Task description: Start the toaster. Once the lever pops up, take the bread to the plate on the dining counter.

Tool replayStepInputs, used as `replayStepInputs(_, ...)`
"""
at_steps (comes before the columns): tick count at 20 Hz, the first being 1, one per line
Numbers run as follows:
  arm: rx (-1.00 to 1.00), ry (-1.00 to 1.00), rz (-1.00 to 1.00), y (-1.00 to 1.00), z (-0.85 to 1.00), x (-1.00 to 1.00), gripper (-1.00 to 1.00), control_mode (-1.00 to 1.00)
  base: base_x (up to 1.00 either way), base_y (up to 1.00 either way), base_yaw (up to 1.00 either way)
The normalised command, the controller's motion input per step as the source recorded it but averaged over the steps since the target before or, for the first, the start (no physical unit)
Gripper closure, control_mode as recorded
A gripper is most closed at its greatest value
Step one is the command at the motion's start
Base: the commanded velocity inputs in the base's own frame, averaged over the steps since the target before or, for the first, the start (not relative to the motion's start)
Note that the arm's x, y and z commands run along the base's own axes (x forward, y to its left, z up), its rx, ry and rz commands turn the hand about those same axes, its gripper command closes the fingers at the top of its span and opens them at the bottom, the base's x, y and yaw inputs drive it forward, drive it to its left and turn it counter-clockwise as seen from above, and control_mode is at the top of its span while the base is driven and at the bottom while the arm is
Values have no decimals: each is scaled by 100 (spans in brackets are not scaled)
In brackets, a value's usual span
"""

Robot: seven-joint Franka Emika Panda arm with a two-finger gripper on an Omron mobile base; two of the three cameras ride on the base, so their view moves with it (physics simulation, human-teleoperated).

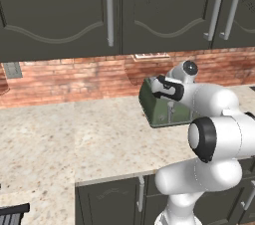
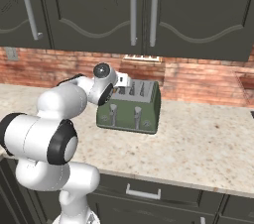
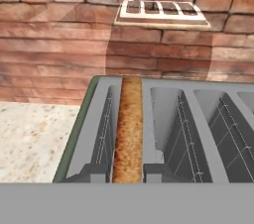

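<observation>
Kitchen wall bench (image 2: pixel 208 143), beige speckled stone top, dark cabinet fronts below, seen over the white arm in both base views. Arm bends forward over the bench edge, wrist reaching to the toaster (image 2: pixel 130 110). Toaster is dark olive green, boxy, silvery slotted top, sitting on the bench close to the brick wall; two pale levers on the side facing the right base camera. Gripper (image 2: pixel 120 81) hangs just above the toaster's top at its left end in the right base view; the tips themselves are hidden behind the wrist, jaws open, the bread slice between them. Hand view looks down into the slots: bread (image 3: pixel 129 129), brown toasted slice on edge, sits in the leftmost slot, top crust sticking up above the slot rim. Neighbouring slots show bare wire guides. Behind the toaster, red brick backsplash (image 1: pixel 69 77) with a pale outlet plate (image 3: pixel 161 12) above the toaster. Farthest up, dark upper cabinets (image 2: pixel 99 10) with long grey bar handles. In the left base view a second outlet plate (image 1: pixel 12 69) sits on the brick far left.
</observation>
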Motion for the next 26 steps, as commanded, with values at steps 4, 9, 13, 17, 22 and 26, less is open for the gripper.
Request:
replayStepInputs(4,0,0,0,0,0,0,100,-100,0,0,0)
replayStepInputs(9,0,-1,0,0,0,0,100,-100,0,0,0)
replayStepInputs(13,0,-8,0,-1,0,-5,100,-100,0,0,0)
replayStepInputs(17,0,-6,0,0,7,-14,100,-100,0,0,0)
replayStepInputs(22,0,-9,0,0,19,-19,100,-100,0,0,0)
replayStepInputs(26,0,-8,0,0,34,-14,100,-100,0,0,0)
